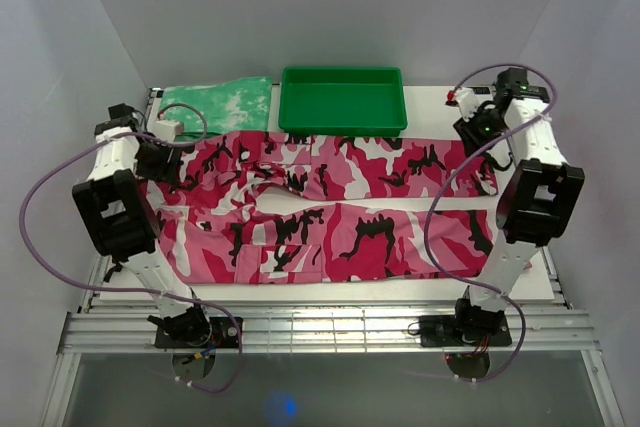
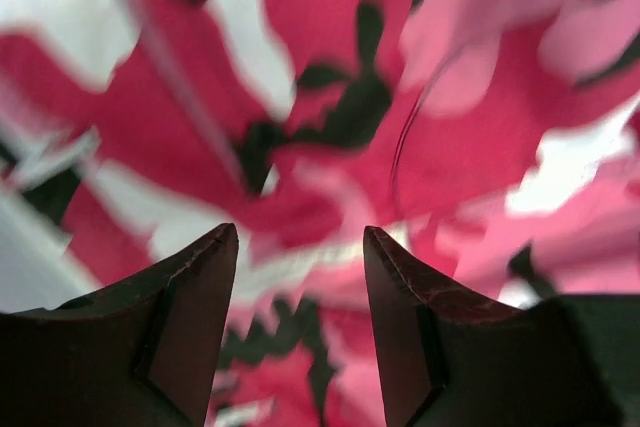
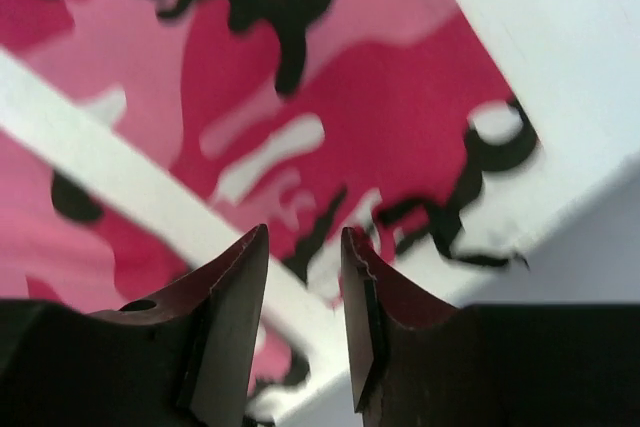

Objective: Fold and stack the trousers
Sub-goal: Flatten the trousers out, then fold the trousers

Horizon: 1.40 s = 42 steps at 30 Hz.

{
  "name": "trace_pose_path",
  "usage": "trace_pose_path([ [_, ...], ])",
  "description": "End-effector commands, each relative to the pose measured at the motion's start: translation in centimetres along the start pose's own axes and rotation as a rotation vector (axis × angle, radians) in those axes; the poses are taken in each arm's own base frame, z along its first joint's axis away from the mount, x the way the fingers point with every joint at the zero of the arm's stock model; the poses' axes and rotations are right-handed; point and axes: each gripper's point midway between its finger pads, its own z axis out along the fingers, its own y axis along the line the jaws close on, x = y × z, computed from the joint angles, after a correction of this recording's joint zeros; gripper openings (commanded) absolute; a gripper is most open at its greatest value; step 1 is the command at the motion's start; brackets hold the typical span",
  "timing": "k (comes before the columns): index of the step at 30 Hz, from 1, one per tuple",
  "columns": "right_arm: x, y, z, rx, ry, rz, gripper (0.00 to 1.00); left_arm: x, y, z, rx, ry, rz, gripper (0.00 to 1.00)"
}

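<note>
Trousers (image 1: 330, 217) spread beneath left end effector (image 2: 300, 237) and right end effector (image 3: 305, 235)

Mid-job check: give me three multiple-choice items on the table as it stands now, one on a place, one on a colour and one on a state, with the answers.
1. Where does the folded green-and-white cloth lie relative to the tray?
A) inside it
B) at the far edge, just left of it
C) to its right

2. What colour is the tray?
A) blue
B) green
C) white

3. In what state are the trousers?
A) folded in half
B) stacked in the tray
C) spread out at full length

Answers:
1 B, because the cloth sits against the tray's left side in the far-left corner.
2 B, because its walls and floor are plain green.
3 C, because both legs lie flat side by side with a strip of table showing between them.
</note>
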Motion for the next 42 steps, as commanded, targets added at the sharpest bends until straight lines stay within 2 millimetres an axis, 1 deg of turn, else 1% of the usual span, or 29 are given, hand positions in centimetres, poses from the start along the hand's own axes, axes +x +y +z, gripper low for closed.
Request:
trace_pose_path([
  [1, -2.1, 1.7, 5.8, -0.069, 0.016, 0.119, 0.41, -1.8, -0.7, 3.8, 0.049, -0.023, -0.143, 0.64],
  [3, -1.0, 2.4, 7.7, -0.079, 0.07, 0.132, 0.4, -0.8, -0.3, 5.9, 0.047, 0.012, -0.17, 0.62],
  [5, 0.3, 2.6, 8.6, -0.067, 0.117, 0.131, 0.4, 0.6, -0.3, 7.1, 0.035, 0.057, -0.179, 0.61],
  [7, 2.9, 3.8, 9.5, -0.082, 0.188, 0.099, 0.38, 2.3, -0.3, 7.8, 0.022, 0.11, -0.159, 0.61],
  [9, 5.3, 3.6, 9.5, -0.05, 0.25, 0.042, 0.37, 4.4, -0.4, 8.1, 0.015, 0.157, -0.151, 0.61],
  [10, 7.4, 5.1, 10.0, -0.081, 0.299, 0.037, 0.37, 4.9, -0.1, 7.8, 0.008, 0.164, -0.129, 0.61],
  [11, 8.5, 5.1, 9.8, -0.072, 0.33, 0.027, 0.36, 6.1, 0.6, 7.5, -0.012, 0.183, -0.14, 0.61],
  [12, 10.0, 5.7, 9.6, -0.085, 0.347, 0.024, 0.36, 7.3, 0.6, 7.5, -0.008, 0.204, -0.144, 0.61],
  [15, 12.5, 6.0, 8.3, -0.083, 0.395, 0.043, 0.36, 9.8, 2.6, 6.5, -0.034, 0.225, -0.162, 0.6],
  [17, 13.8, 6.8, 7.9, -0.111, 0.412, 0.03, 0.36, 11.0, 3.7, 5.8, -0.042, 0.231, -0.152, 0.59],
  [19, 14.1, 7.1, 7.2, -0.121, 0.411, 0.02, 0.36, 11.1, 4.0, 5.5, -0.046, 0.228, -0.129, 0.59],
  [21, 13.6, 7.0, 6.6, -0.119, 0.389, 0.016, 0.36, 9.8, 3.8, 5.0, -0.025, 0.177, -0.096, 0.63],
  [22, 12.2, 6.6, 6.4, -0.126, 0.337, 0.019, 0.36, 8.7, 4.0, 4.4, -0.015, 0.146, -0.091, 0.64],
  [24, 10.5, 5.9, 5.8, -0.122, 0.294, 0.032, 0.37, 6.9, 3.7, 3.7, 0.018, 0.091, -0.083, 0.66],
  [25, 9.6, 5.3, 5.4, -0.117, 0.268, 0.038, 0.37, 5.7, 2.8, 3.3, 0.067, 0.056, -0.084, 0.66],
  [26, 7.3, 3.8, 4.3, -0.094, 0.21, 0.034, 0.38, 3.7, 3.3, 2.4, 0.06, 0.006, -0.06, 0.67],
  [27, 5.0, 2.2, 3.5, -0.077, 0.15, 0.023, 0.4, 1.0, 2.6, 1.1, 0.1, -0.07, -0.01, 0.69],
  [28, 2.8, 0.2, 2.5, -0.042, 0.101, 0.0, 0.42, -1.4, 3.2, -0.1, 0.09, -0.129, 0.028, 0.71],
  [29, 1.8, -1.0, 2.0, -0.017, 0.085, -0.018, 0.44, -2.7, 4.0, -1.1, 0.059, -0.159, 0.045, 0.71],
  [30, 0.9, -1.9, 1.4, -0.003, 0.068, -0.04, 0.47, -3.5, 3.9, -1.3, 0.092, -0.179, 0.061, 0.75],
  [31, 0.5, -1.9, 1.9, -0.038, 0.074, -0.054, 0.59, -5.9, 5.3, -2.9, 0.046, -0.227, 0.099, 0.81],
  [32, -1.4, -4.0, 0.5, 0.016, 0.041, -0.11, 0.68, -6.9, 6.0, -3.3, 0.031, -0.239, 0.109, 0.85],
  [33, -2.0, -4.6, 0.2, 0.021, 0.039, -0.138, 0.76, -7.0, 6.1, -2.2, 0.061, -0.215, 0.111, 0.9],
  [34, -2.0, -4.9, 1.0, 0.002, 0.051, -0.164, 0.89, -7.8, 6.7, -2.1, 0.048, -0.217, 0.123, 0.91],
  [35, -2.3, -5.3, 0.9, 0.007, 0.053, -0.189, 0.94, -9.3, 8.0, -3.0, 0.001, -0.236, 0.146, 0.91],
  [36, -2.7, -5.9, 0.9, 0.023, 0.053, -0.231, 0.98, -9.0, 8.4, -1.3, 0.011, -0.202, 0.14, 0.91],
  [38, -2.4, -6.3, 1.8, 0.034, 0.072, -0.273, 0.9, -9.5, 9.2, -0.6, -0.011, -0.188, 0.183, 0.91],
  [39, -2.0, -6.7, 2.9, 0.049, 0.081, -0.297, 0.9, -9.3, 9.3, 0.1, 0.0, -0.183, 0.198, 0.91],
  [42, -2.2, -7.7, 4.3, 0.089, 0.07, -0.328, 0.9, -8.8, 9.7, 2.2, 0.01, -0.181, 0.242, 0.88],
])
